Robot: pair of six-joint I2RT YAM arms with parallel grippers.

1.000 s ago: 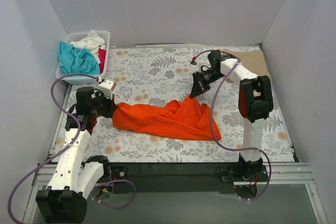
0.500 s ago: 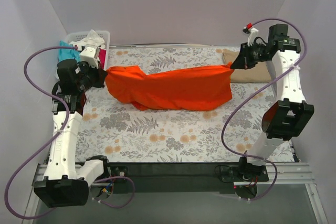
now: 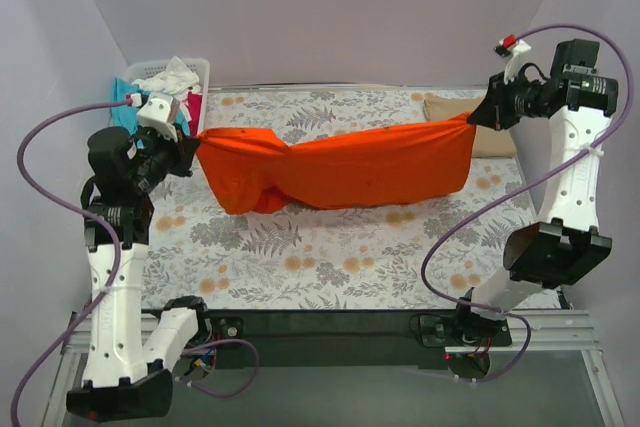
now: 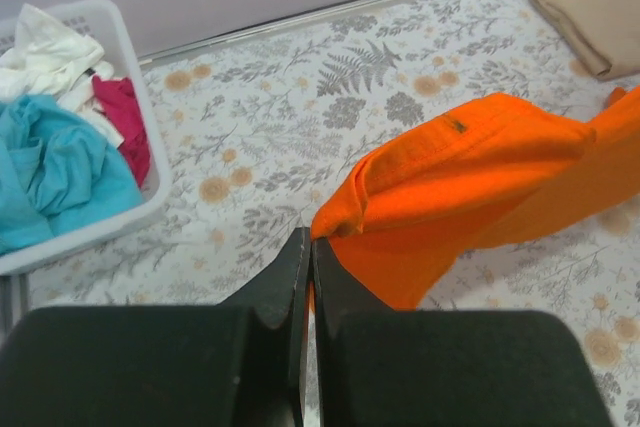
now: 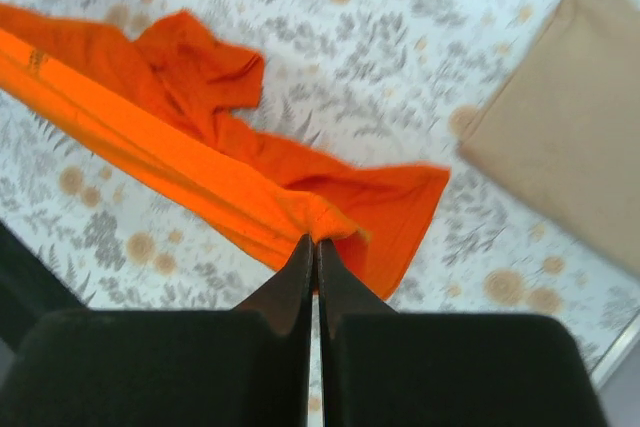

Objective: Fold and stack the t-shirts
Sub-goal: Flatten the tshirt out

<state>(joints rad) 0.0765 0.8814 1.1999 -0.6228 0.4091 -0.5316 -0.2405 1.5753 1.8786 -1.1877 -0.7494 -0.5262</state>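
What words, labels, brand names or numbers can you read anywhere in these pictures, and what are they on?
No text can be read.
The orange t-shirt has a small dark mark, too small to tell if it is lettering.
The basket, the tan t-shirt and the flowered table cover show no writing.

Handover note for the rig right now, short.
Left gripper: shut on the left end of the bright orange cloth t-shirt.
Right gripper: shut on its right end.
Shirt hangs stretched between them over the floral table, unfolded.
Done: one tan cloth t-shirt lies folded at the far right.
Left: fold the orange one, stack it on the tan; then the teal shirt, white shirt and pink-red shirt crumpled in the white slatted plastic basket.
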